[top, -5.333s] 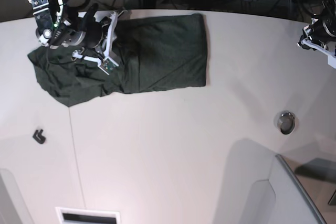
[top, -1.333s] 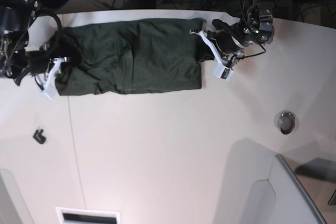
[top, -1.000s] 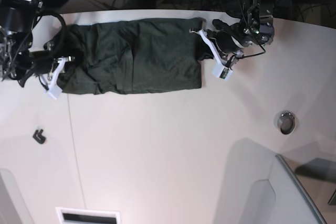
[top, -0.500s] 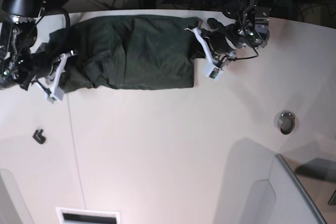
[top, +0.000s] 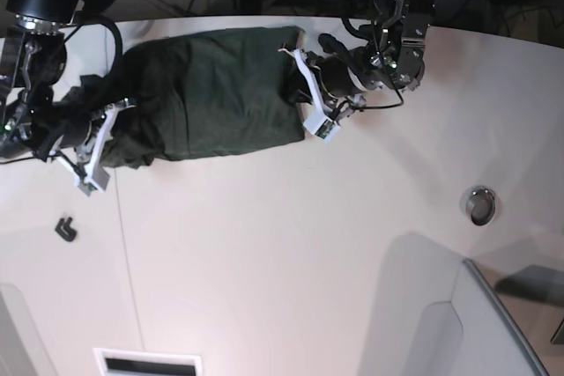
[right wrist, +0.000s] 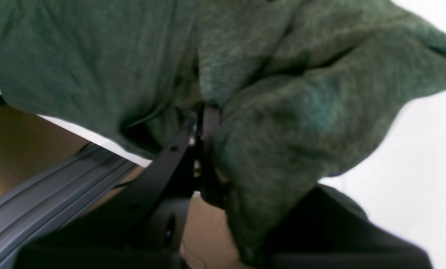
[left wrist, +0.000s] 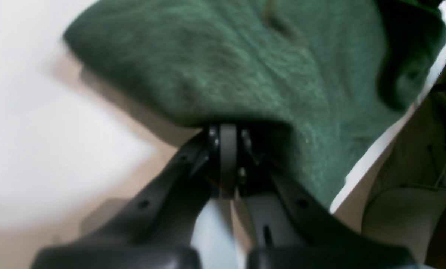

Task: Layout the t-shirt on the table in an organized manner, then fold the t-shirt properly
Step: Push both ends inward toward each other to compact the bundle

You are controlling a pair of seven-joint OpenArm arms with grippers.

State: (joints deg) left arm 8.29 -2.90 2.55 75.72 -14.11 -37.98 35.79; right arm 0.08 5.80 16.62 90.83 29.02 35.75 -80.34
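We see the t-shirt [top: 211, 94] at the far edge of the table [top: 291, 244], narrow band, long sides already folded in; cross fold is left, we judge. Left gripper [top: 310, 99] and right gripper [top: 92, 151] are both clamped on its ends. Wrist views show the pinched cloth; base view shows the whole layout.

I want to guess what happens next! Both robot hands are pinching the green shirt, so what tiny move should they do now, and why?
Probably bring the right hand's end gently in toward the left hand. The left tool and right tool each pinch an end of the t-shirt, which looks bunched and wrinkled between them on the table. Bringing that end in should fold the cloth.
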